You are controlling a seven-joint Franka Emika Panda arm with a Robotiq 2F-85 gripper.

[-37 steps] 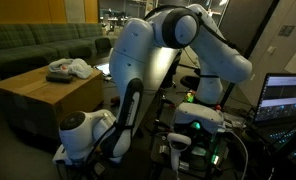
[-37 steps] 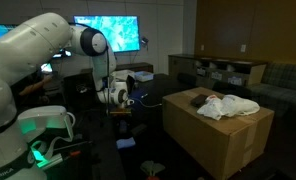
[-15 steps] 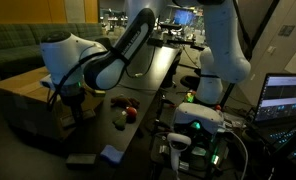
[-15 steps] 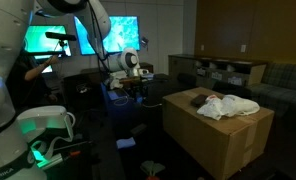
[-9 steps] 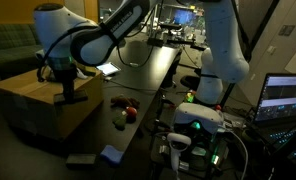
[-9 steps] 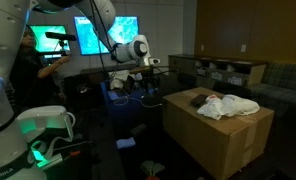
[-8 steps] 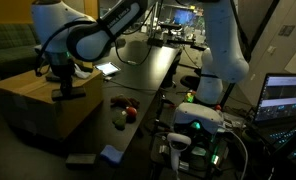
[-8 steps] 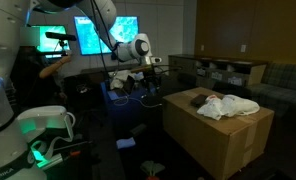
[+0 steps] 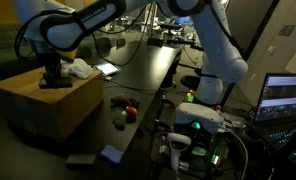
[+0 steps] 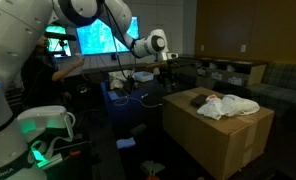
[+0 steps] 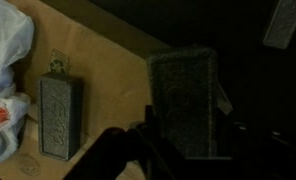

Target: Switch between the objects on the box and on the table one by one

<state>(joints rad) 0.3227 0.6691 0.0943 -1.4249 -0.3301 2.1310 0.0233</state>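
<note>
**Arm stretched across the table, gripper holding a dark block above the box top.**

In an exterior view the arm arcs from its base over the table and bends down at the wrist. The gripper points down at the top of the box, just beside the white plastic bag. In the wrist view its fingers hold a dark block between them. The bag lies at the left edge of that view. A dark brownish piece lies on the box, next to the bag. The red roundish piece rests on the table beside the box. The small blue piece and the flat black bar lie lower in that view, on a dark surface.
</note>
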